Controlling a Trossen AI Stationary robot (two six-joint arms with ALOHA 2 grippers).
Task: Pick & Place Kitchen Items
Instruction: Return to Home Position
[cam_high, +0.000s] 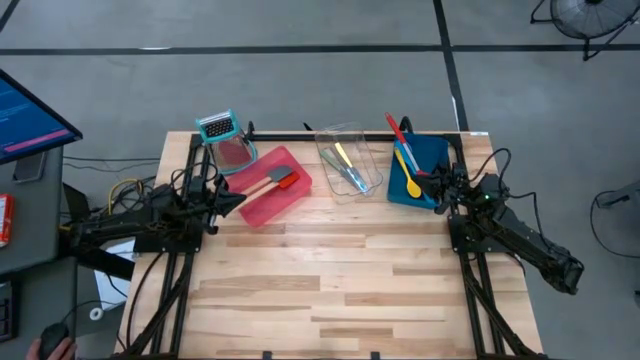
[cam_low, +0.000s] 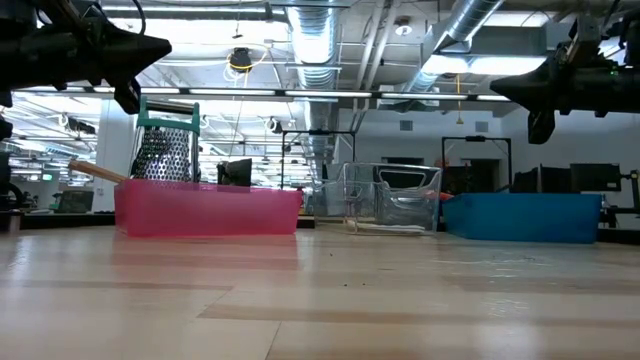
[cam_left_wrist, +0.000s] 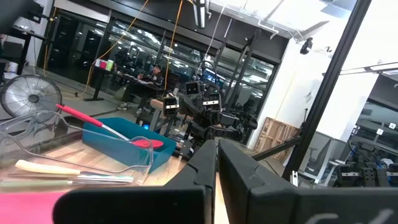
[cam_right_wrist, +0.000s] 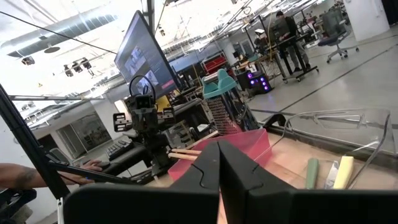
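Observation:
A red wooden-handled spatula (cam_high: 281, 181) lies in the red tray (cam_high: 262, 203) at the back left. Yellow- and green-handled knives (cam_high: 346, 166) lie in the clear tray (cam_high: 372, 172) at the back middle. A yellow spoon (cam_high: 409, 179) lies in the blue tray (cam_high: 432, 152) at the back right, where a red spoon (cam_high: 397, 130) leans over the far rim. My left gripper (cam_high: 238, 199) hovers shut beside the red tray's near left edge. My right gripper (cam_high: 433, 187) hovers shut at the blue tray's near edge. Both are raised above the table (cam_low: 150, 45) (cam_low: 505, 92).
A teal-topped box grater (cam_high: 225, 140) stands behind the red tray. The near half of the wooden table (cam_high: 330, 290) is bare boards. A monitor (cam_high: 30, 115) stands off the left side, and a person's hand (cam_high: 48, 346) rests on a mouse at the near left.

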